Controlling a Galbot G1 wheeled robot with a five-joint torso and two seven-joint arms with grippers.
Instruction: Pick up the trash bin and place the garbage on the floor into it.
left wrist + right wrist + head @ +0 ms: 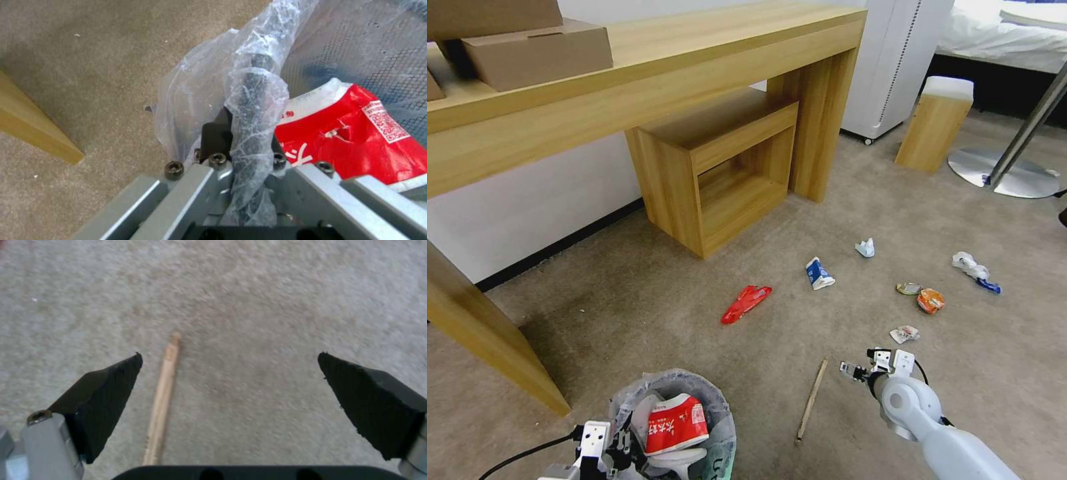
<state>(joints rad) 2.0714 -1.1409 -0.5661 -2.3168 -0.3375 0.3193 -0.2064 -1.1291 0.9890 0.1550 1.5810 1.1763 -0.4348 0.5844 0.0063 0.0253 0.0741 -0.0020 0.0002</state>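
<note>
stick [812, 400], thin, light, stiff pale wood, lies on the carpet beside the wide-open right gripper [229, 373]; pinch its middle. left gripper [242, 156] clamps the rim of the small round bag-lined trash bin [720, 407].

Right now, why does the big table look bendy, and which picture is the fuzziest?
Head view: the wide lens curves the table edges. Right wrist view: fuzziest, with the carpet and stick soft between the open right gripper. Left wrist view: the bin bag's wrinkles catch shiny glare.
</note>
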